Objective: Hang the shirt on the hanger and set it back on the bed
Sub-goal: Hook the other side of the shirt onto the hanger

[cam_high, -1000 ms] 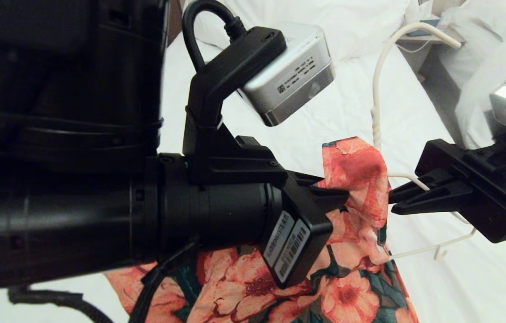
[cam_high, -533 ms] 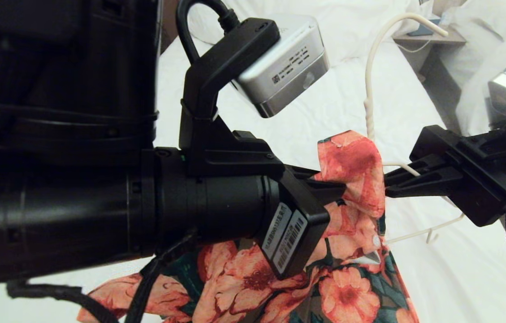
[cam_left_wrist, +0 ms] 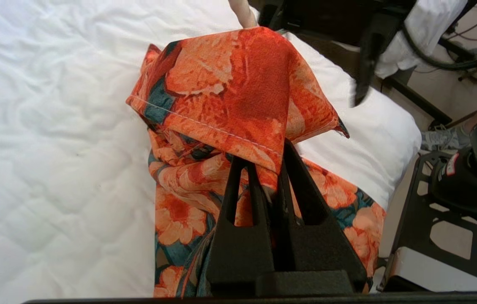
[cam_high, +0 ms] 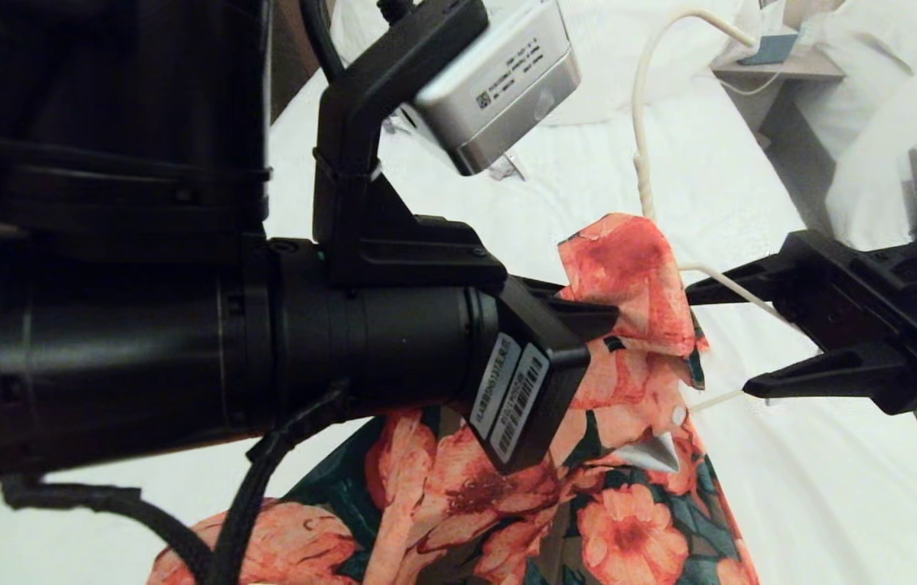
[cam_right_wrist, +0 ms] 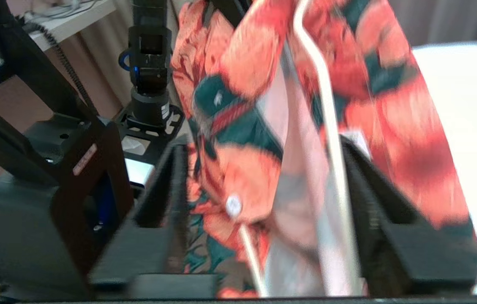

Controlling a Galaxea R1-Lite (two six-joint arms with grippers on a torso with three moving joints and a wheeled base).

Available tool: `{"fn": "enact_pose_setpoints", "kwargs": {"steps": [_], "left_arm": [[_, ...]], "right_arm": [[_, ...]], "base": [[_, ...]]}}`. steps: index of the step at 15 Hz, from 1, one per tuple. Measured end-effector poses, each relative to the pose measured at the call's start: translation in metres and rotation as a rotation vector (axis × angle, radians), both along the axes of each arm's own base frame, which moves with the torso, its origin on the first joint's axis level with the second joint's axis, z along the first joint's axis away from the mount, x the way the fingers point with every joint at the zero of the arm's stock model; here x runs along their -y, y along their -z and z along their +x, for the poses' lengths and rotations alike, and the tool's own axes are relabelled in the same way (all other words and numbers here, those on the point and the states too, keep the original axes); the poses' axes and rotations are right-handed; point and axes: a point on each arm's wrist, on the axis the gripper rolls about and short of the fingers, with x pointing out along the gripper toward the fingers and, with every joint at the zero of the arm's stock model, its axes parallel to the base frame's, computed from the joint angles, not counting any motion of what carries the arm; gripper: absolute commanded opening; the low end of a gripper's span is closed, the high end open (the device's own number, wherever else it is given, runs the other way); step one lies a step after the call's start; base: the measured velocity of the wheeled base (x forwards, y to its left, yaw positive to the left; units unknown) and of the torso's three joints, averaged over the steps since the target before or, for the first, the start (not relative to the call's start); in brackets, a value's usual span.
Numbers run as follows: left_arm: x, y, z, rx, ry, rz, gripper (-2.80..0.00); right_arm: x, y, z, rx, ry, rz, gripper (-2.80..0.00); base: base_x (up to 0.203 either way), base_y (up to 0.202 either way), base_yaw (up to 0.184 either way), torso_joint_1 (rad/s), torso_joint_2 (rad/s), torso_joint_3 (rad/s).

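Floral shirt (cam_high: 637,325): hanging bunched above the white bed (cam_high: 791,487), draped over the cream wire hanger (cam_high: 641,122).
Left gripper (cam_left_wrist: 270,169): clenching a fold of the shirt's collar area, holding it up.
Right gripper (cam_high: 714,337): standing spread, its fingers lying either side of the hanger's wire arm without pinching it.
Hanger hook: rising above the fabric.

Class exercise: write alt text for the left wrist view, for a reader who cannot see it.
The left gripper is shut on a fold of the shirt, holding it up above the bed. More of the shirt hangs down below the pinch.
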Motion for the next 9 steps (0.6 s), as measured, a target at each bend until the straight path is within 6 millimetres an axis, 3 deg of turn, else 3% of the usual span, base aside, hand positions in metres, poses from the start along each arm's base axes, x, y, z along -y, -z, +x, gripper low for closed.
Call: {"fn": "enact_pose_setpoints", "kwargs": {"steps": [5,9], "left_arm": [[-0.002,-0.003,-0.007,-0.003,0.004,-0.020,-2.80],[-0.001,-0.021,-0.013,0.028,-0.025,-0.135,-2.80]], "right_arm": [[0.054,-0.018,-0.032,-0.258,0.222,-0.013,0.00],[0.094,-0.031,-0.056,-0.437,0.442,0.039,0.00]], "base": [[0.000,0.000,0.000,0.000,0.00,0.000],[0.000,0.000,0.000,0.000,0.00,0.000]]}}
